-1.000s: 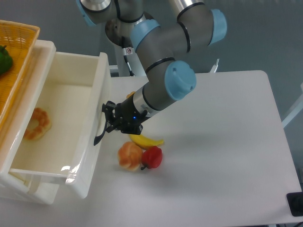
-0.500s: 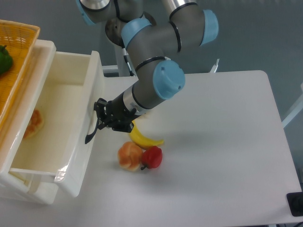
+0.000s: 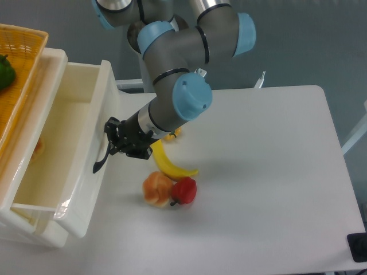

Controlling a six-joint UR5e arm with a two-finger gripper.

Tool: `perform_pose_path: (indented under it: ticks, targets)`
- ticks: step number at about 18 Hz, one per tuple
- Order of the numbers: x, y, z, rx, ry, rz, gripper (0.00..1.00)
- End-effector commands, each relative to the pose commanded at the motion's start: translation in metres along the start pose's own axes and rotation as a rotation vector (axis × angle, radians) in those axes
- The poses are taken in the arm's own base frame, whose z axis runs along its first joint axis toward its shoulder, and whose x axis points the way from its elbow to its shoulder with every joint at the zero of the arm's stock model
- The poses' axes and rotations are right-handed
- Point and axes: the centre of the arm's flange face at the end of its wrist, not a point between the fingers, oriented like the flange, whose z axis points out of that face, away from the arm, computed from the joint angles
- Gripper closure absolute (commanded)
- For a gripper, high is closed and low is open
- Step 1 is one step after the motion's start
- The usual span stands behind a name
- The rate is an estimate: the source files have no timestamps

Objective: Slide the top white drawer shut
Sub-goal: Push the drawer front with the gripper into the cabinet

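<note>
The top white drawer (image 3: 86,143) sits at the left of the frame, partly pulled out of the white cabinet (image 3: 54,60), and it is further in than it was half a second ago: its front panel has shifted left, so less of the drawer's floor shows. The pastry that lay inside near the left wall is now almost hidden under the cabinet's edge, only a sliver of orange visible.

The gripper (image 3: 113,140) is pressed up against the drawer front at the curved black handle (image 3: 101,157), left of centre in the frame. It has moved left along with the panel. Whether its fingers are actually closed around the handle or just pushing on it, I cannot tell; the black parts merge together.

On the table (image 3: 269,172), the banana (image 3: 167,164), the red pepper (image 3: 184,190) and the orange pastry (image 3: 156,188) lie just below centre, unmoved. More of the banana shows now that the arm has drawn clear of it. The yellow wicker basket (image 3: 20,91) stays on top of the cabinet, upper left.
</note>
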Motion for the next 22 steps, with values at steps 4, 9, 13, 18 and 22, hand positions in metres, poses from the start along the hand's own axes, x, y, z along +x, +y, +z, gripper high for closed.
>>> perform_pose_path:
  ticks: [4, 9, 13, 18, 22]
  targets:
    - [0.007, -0.004, 0.005, -0.006, 0.003, 0.012, 1.00]
    - [0.015, -0.009, 0.013, -0.013, 0.005, 0.008, 1.00]
    - [0.022, -0.013, 0.020, -0.021, 0.006, 0.001, 1.00]
    - [0.029, -0.016, 0.027, -0.032, 0.011, 0.006, 1.00]
    - [0.034, -0.018, 0.032, -0.042, 0.014, 0.014, 1.00]
